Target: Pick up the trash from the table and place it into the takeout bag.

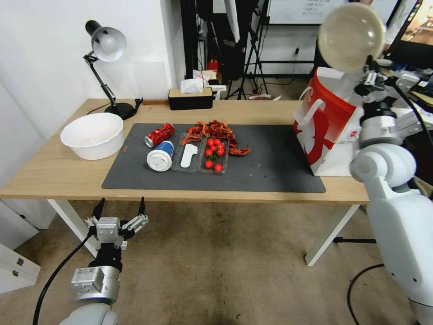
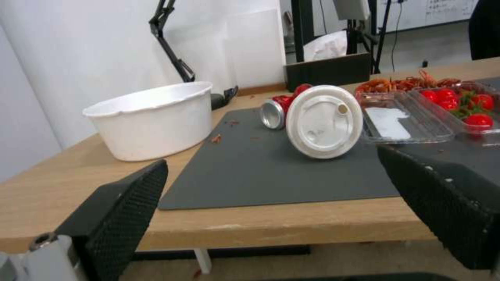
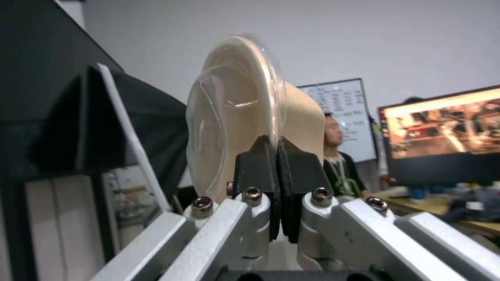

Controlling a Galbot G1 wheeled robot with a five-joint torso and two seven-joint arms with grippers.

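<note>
The right gripper [image 3: 274,156] has the beige lidded bowl [image 1: 351,37] up high, directly above the red-and-white takeout bag [image 1: 328,122], fingers pinched tight on the bowl's rim edge. In the right wrist view the bowl [image 3: 250,113] stands on edge, its clear lid facing sideways. It looks light and thin-walled, probably flexible, and that lid seems slick, so a rim pinch is likely a slim hold; a wobble could slip it.

The bag stands upright on the table [image 1: 54,171], white loop handles [image 1: 311,113] hanging on the side toward the mat. Those handles and the bag's soft paper walls are what I'd watch: the bowl is wide and could catch on the mouth.

Away from the bag, across the dark grey mat [image 1: 270,158]: a clear tray of cherry tomatoes [image 1: 214,153], crayfish shells [image 1: 216,132] behind it, then a blue-white lidded cup [image 2: 323,121] on its side and a crushed red can [image 2: 279,111] touching it. Farthest from the bag sits a white basin [image 2: 154,119].

The left gripper [image 1: 120,210] is just in front of the table's near edge, fingers spread wide, holding nothing.
</note>
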